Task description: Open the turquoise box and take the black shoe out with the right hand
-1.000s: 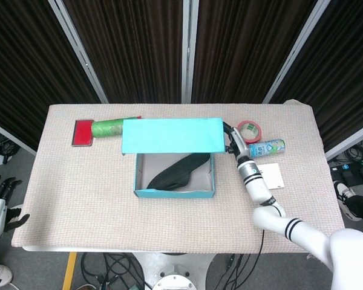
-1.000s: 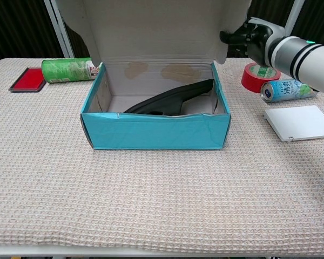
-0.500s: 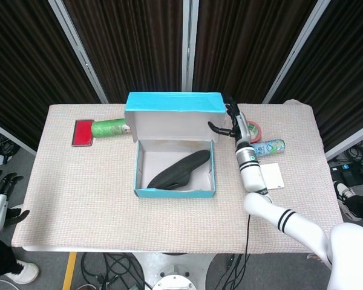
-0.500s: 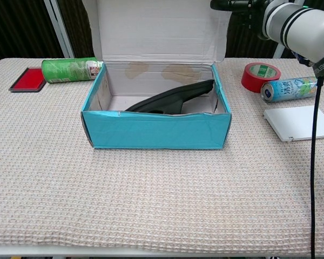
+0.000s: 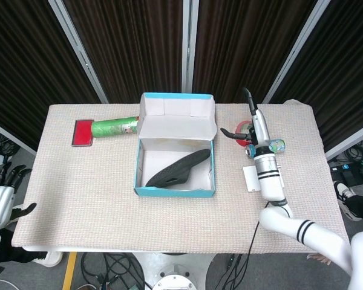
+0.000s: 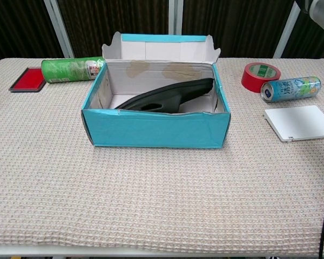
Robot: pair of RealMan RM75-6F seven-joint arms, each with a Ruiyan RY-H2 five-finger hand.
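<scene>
The box [image 6: 155, 129] stands open, lid [image 5: 176, 113] tipped back, so opening is done and the take-out is yours next. The shoe [image 5: 179, 170] lies slantwise inside, toe toward the back right corner. Your right hand [image 5: 249, 118] is raised just right of the box, holding nothing, fingers apart (only the head view shows it). Bring it over the rim and down onto the shoe. The left hand [image 5: 1, 193] hangs off the counter [image 6: 151, 205], open.

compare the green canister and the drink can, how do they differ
The green canister lies at the table's back left, beside the red pad; the drink can lies at the back right, beside the red tape roll. The canister is green with a printed label, and longer; the can is shorter, pale blue-green with print. Both lie on their sides.
</scene>
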